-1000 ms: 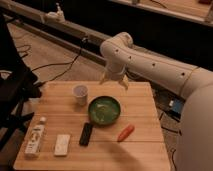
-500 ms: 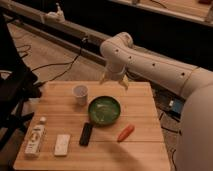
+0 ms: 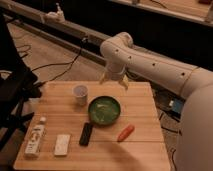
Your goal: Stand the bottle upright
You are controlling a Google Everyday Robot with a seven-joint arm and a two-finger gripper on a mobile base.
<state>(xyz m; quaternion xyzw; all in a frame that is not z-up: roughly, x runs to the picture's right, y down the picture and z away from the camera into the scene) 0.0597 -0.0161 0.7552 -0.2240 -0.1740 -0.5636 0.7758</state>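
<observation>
The bottle (image 3: pixel 35 138) lies flat near the table's front left corner, white cap pointing away, pale green-and-tan label up. My gripper (image 3: pixel 114 80) hangs from the white arm above the table's far edge, behind the green bowl (image 3: pixel 104 110). It is far from the bottle, across the table to the right, and holds nothing that I can see.
On the wooden table (image 3: pixel 145 150) stand a white cup (image 3: pixel 80 94), a green bowl, a black remote (image 3: pixel 86 134), a flat white block (image 3: pixel 62 144) and an orange carrot (image 3: pixel 125 133). A dark chair (image 3: pixel 12 95) stands to the left. Cables lie on the floor behind.
</observation>
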